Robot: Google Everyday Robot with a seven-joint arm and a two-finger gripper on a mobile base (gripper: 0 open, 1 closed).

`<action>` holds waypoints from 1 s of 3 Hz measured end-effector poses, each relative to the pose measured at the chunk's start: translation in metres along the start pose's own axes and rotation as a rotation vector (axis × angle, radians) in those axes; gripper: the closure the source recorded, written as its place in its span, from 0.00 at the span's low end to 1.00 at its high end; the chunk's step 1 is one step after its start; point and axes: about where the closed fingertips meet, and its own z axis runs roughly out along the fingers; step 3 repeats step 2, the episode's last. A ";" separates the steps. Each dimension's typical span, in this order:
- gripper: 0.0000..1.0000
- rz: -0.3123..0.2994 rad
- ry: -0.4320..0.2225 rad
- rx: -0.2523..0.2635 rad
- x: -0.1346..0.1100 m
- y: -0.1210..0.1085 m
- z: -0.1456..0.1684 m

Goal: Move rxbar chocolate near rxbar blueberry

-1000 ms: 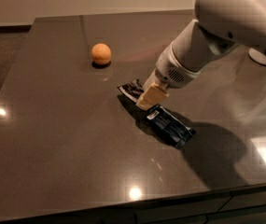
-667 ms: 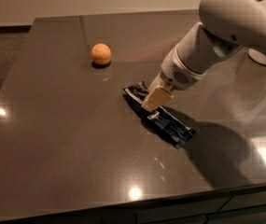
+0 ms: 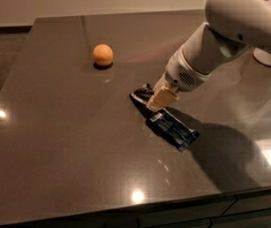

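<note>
Black rxbar chocolate [image 3: 141, 96] lay flat just beside the blue rxbar blueberry [image 3: 174, 130] — my gripper [image 3: 161, 99] hung over their near ends.

White arm [image 3: 230, 37] extends from upper R, angled down-left; wrist [image 3: 185, 75] tilted; tan gripper [image 3: 162, 99] low, mid-frame, pointing down.

The arm [image 3: 230, 27] is all chunky rounded white shells, with a little slotted grille [image 3: 187, 78] near the wrist. The hand [image 3: 162, 99] is a blocky cream-tan piece, down low over the middle of the counter [image 3: 54, 141].
</note>
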 end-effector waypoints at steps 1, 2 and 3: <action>0.00 -0.007 -0.011 -0.021 -0.002 0.003 0.001; 0.00 -0.007 -0.011 -0.021 -0.002 0.003 0.001; 0.00 -0.007 -0.011 -0.021 -0.002 0.003 0.001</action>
